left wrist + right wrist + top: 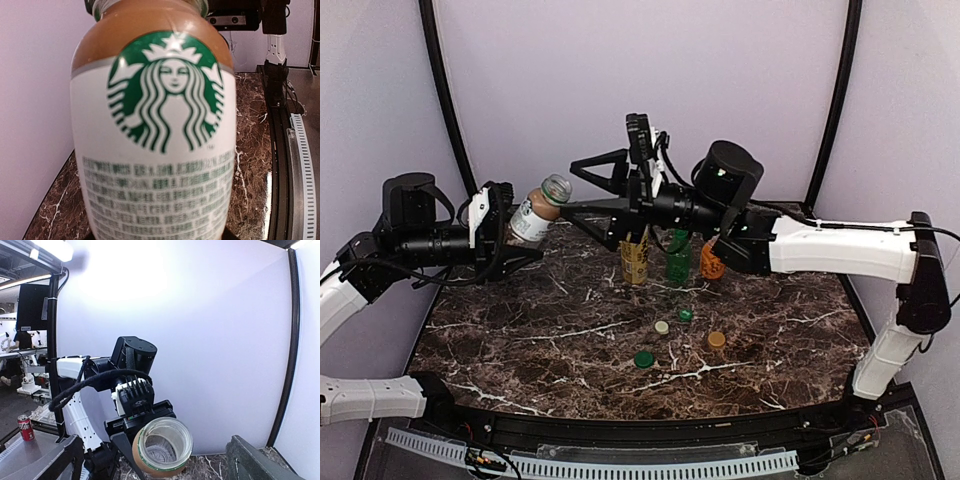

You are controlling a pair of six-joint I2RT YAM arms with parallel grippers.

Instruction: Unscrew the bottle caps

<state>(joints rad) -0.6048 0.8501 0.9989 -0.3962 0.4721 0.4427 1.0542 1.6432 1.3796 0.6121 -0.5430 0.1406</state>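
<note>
My left gripper (pixel 512 235) is shut on the squat bottle of brown drink with a white label (pixel 537 212) and holds it tilted above the table's back left. The bottle fills the left wrist view (pixel 155 150). Its mouth (pixel 165 442) is open, with no cap on it. My right gripper (pixel 566 186) is open and empty, with its fingertips just right of the bottle mouth; both fingers show in the right wrist view. The yellow-liquid bottle (pixel 635 258), the green bottle (pixel 678 258) and the orange bottle (pixel 711 262) stand in a row at the back, partly hidden by the right arm.
Loose caps lie on the marble table (pixel 520 350): a whitish one (pixel 662 327), a small green one (pixel 685 314), an orange one (pixel 717 339) and a dark green one (pixel 644 359). The right arm stretches across the back of the table.
</note>
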